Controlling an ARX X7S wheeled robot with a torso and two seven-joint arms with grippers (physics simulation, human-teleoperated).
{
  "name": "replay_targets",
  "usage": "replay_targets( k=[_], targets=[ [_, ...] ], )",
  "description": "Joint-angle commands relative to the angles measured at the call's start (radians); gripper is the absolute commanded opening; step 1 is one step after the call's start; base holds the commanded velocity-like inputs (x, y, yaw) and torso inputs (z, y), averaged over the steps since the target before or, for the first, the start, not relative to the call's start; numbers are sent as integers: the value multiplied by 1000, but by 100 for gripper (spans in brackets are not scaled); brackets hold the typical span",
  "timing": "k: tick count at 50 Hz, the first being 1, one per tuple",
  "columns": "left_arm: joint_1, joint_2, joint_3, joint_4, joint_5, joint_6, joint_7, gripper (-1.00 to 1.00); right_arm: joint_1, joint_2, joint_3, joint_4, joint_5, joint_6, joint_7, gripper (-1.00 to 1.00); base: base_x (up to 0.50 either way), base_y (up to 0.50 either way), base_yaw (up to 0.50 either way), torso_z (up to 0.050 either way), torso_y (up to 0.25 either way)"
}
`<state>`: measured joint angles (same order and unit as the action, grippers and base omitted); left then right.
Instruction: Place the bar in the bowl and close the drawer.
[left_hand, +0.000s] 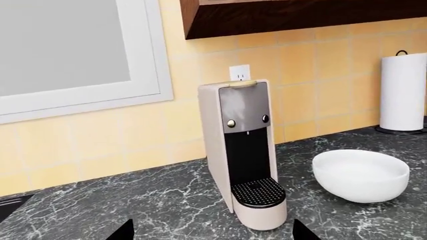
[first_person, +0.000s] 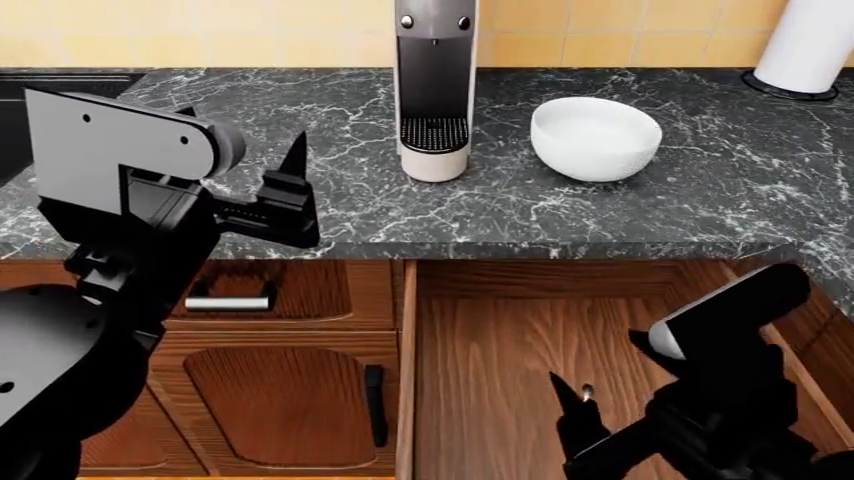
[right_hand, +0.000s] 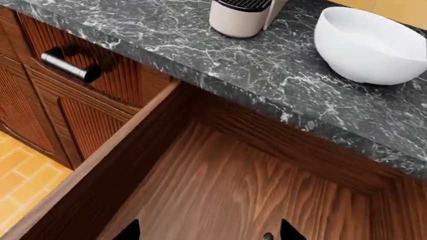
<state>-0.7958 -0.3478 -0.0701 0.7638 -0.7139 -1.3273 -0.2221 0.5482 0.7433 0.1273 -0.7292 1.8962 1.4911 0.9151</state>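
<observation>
The left gripper (first_person: 296, 195) hangs above the counter's front edge, at nine o'clock from the coffee machine (first_person: 435, 85), fingers spread and holding nothing. The right gripper (first_person: 577, 420) is above the open drawer (first_person: 534, 340), fingers parted and bare. The bowl (first_person: 595, 138) sits at three o'clock from the machine. The bar shows in no view.
</observation>
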Motion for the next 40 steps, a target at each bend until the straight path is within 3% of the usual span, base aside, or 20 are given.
replay_targets(
  k=[1,18,40],
  targets=[
    [12,-3,2,-8,-4,16,-5,100,-119,17,-28,-25,-7,16,-27,100,0,0,0,0,0],
    [47,-15,9,-21,-1,58,-2,100,-301,-4,-36,-69,-165,38,-157,100,0,0,0,0,0],
    [74,-26,17,-35,0,91,-5,100,-392,6,-96,-68,-278,-9,-227,100,0,0,0,0,0]
  ],
)
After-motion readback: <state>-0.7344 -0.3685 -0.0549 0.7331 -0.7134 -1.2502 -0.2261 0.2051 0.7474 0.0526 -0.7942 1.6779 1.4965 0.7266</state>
